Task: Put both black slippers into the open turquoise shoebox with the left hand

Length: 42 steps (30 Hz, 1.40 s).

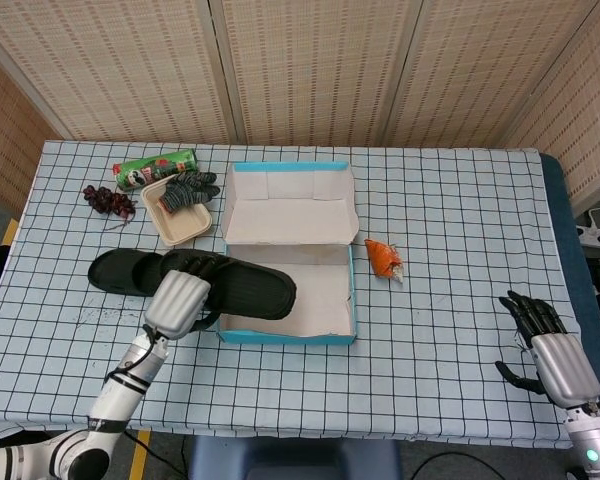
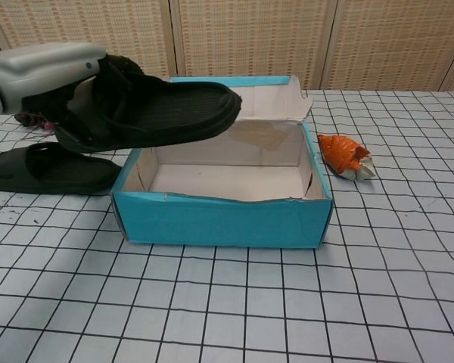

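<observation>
Left hand (image 1: pixel 183 302) fingers clamped on first slipper (image 1: pixel 242 287), heel over shoebox (image 1: pixel 288 337) at 9 o'clock wall; next: lower inside, release. Right hand (image 1: pixel 542 345) fingers apart, idle.

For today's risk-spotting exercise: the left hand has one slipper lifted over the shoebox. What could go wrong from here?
1. The held slipper hangs over the left wall of the turquoise shoebox, gripped by the left hand at one end only. Released here, it might catch the wall and tip out.
2. Lowered carelessly, it could shove the light box sideways.
3. The second slipper lies close beside the box, so the returning arm could knock it.
</observation>
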Each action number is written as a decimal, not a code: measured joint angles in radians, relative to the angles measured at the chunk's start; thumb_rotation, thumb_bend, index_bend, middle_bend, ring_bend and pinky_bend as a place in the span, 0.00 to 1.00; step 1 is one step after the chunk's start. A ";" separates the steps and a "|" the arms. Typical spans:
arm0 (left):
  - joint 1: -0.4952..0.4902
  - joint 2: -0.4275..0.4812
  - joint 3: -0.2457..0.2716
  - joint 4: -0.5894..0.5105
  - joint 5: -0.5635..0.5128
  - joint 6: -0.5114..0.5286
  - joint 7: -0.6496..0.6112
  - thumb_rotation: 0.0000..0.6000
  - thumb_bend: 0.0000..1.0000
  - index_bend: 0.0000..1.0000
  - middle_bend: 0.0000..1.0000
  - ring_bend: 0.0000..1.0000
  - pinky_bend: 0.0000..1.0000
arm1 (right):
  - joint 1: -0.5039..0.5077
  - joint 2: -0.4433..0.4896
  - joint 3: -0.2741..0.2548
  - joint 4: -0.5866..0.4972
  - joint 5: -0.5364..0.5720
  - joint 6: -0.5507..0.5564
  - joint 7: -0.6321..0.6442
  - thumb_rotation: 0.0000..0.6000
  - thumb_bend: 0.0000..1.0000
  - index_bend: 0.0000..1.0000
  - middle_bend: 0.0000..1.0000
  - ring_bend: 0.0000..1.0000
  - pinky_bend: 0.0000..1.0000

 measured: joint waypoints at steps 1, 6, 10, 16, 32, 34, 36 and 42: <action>-0.023 -0.014 -0.012 -0.007 -0.038 -0.011 0.020 1.00 0.48 0.66 0.74 0.62 0.55 | 0.001 0.002 0.000 0.002 0.001 -0.003 0.006 1.00 0.17 0.00 0.00 0.00 0.00; -0.132 -0.068 -0.062 -0.023 -0.203 -0.050 0.076 1.00 0.48 0.66 0.75 0.62 0.58 | 0.008 0.004 0.000 0.007 0.005 -0.017 0.021 1.00 0.17 0.00 0.00 0.00 0.00; -0.227 -0.116 -0.104 -0.005 -0.333 -0.071 0.105 1.00 0.48 0.65 0.77 0.63 0.58 | 0.011 0.007 0.001 0.009 0.010 -0.023 0.032 1.00 0.17 0.00 0.00 0.00 0.00; -0.337 -0.158 -0.149 0.079 -0.522 -0.105 0.124 1.00 0.48 0.64 0.77 0.63 0.60 | 0.011 0.015 0.002 0.011 0.016 -0.025 0.052 1.00 0.17 0.00 0.00 0.00 0.00; -0.544 -0.224 -0.110 0.318 -0.853 -0.137 0.172 1.00 0.48 0.64 0.80 0.64 0.64 | 0.012 0.017 0.011 0.026 0.021 -0.019 0.070 1.00 0.17 0.00 0.00 0.00 0.00; -0.557 -0.237 -0.095 0.347 -0.863 -0.140 0.174 1.00 0.48 0.64 0.80 0.64 0.65 | 0.013 0.017 0.010 0.025 0.022 -0.022 0.072 1.00 0.17 0.00 0.00 0.00 0.00; -0.566 -0.249 -0.083 0.369 -0.873 -0.142 0.173 1.00 0.48 0.63 0.80 0.64 0.66 | 0.014 0.017 0.010 0.025 0.022 -0.024 0.072 1.00 0.17 0.00 0.00 0.00 0.00; -0.583 -0.274 -0.055 0.410 -0.892 -0.148 0.173 1.00 0.48 0.62 0.80 0.64 0.66 | 0.016 0.017 0.008 0.026 0.020 -0.028 0.072 1.00 0.17 0.00 0.00 0.00 0.00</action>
